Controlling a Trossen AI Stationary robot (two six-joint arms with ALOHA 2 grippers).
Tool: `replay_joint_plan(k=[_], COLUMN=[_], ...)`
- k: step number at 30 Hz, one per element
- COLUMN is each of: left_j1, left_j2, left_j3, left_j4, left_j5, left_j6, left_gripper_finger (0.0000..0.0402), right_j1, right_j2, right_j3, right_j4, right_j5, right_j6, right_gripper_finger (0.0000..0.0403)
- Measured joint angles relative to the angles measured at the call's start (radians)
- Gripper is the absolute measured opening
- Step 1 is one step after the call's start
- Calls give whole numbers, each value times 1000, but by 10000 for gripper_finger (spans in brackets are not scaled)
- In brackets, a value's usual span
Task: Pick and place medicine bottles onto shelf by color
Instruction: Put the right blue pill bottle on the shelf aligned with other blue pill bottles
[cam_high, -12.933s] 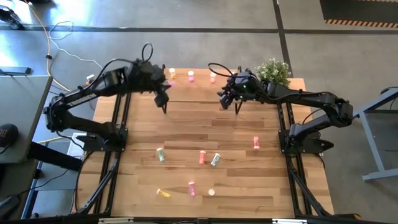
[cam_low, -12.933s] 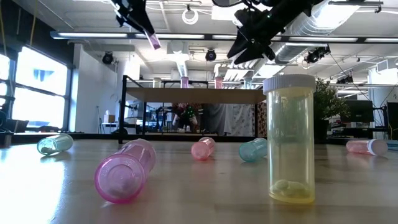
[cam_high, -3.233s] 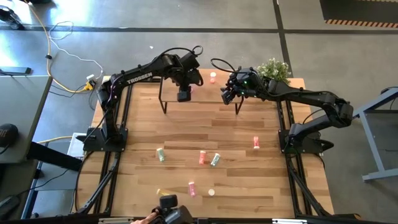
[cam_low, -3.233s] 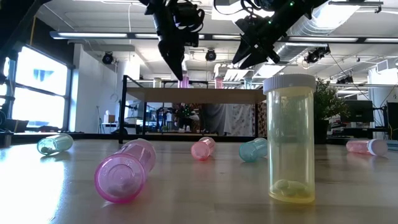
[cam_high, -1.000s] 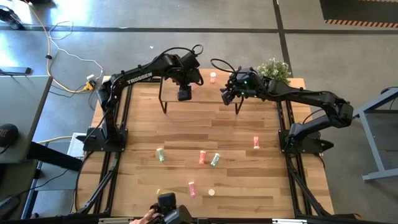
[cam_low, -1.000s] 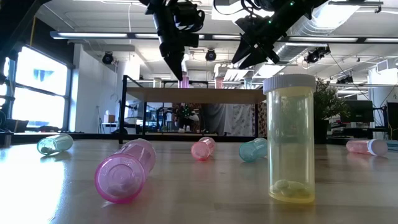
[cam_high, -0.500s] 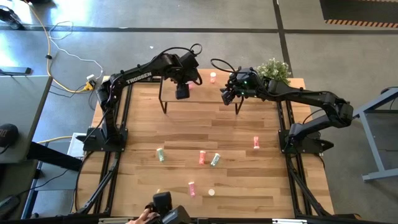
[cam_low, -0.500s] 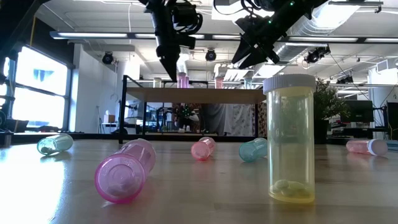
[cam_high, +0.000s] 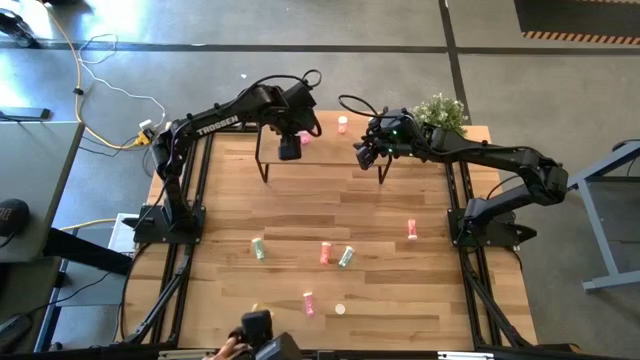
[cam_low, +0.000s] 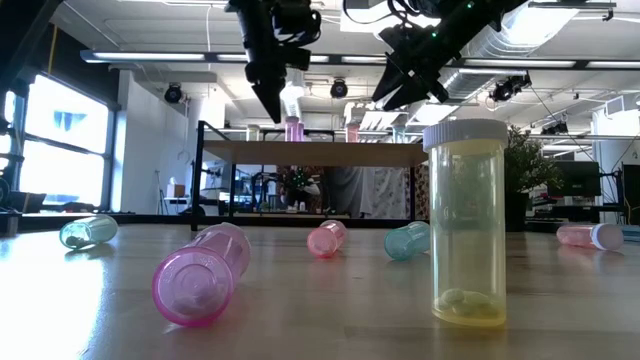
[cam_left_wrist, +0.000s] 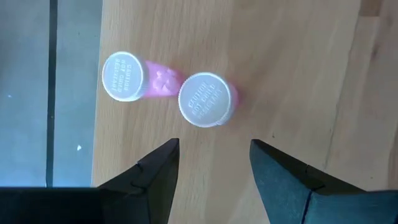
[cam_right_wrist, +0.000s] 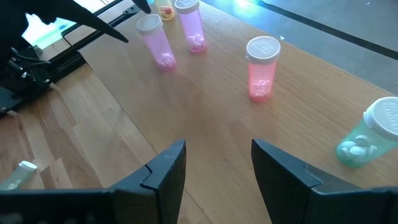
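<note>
The shelf (cam_high: 325, 150) stands at the table's far end. On it stand two pink bottles (cam_left_wrist: 206, 99) (cam_left_wrist: 123, 76), side by side, with a yellow bottle (cam_right_wrist: 165, 9), a red-orange one (cam_right_wrist: 261, 68) and a pale green one (cam_right_wrist: 367, 134) farther along. My left gripper (cam_left_wrist: 214, 155) hovers open above the two pink bottles, pointing down and touching neither. My right gripper (cam_right_wrist: 217, 155) stays open above the shelf's right part (cam_high: 366, 155), with nothing between its fingers. More bottles lie loose on the table, among them a pink one (cam_low: 205, 275). A yellow one (cam_low: 465, 220) stands upright.
Loose bottles are scattered over the table's near half (cam_high: 325, 252) (cam_high: 258, 248) (cam_high: 411, 230) (cam_high: 308, 302). A potted plant (cam_high: 440, 112) stands at the far right corner. A person's hand with a dark device (cam_high: 255, 328) shows at the near edge.
My left gripper has drawn away from the pink bottle on the shelf, a little up and toward the table's left edge. The bottle now stands in plain view beside the gripper's fingers. The hand with the dark device has shifted left along the near edge.
</note>
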Motion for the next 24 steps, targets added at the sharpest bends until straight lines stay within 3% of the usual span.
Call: replay_joint_plan(k=[8,24], left_j1=[13,5], left_j2=[0,1], left_j3=[0,0], left_j4=[53,80], left_j5=[-51,-14], left_j6=[-5,-16], left_gripper_finger=[187,188], right_j1=[0,0], right_j2=[0,0], right_j3=[0,0], right_j4=[0,0], right_j5=[0,1], right_j6=[0,0], right_gripper_finger=[174,174])
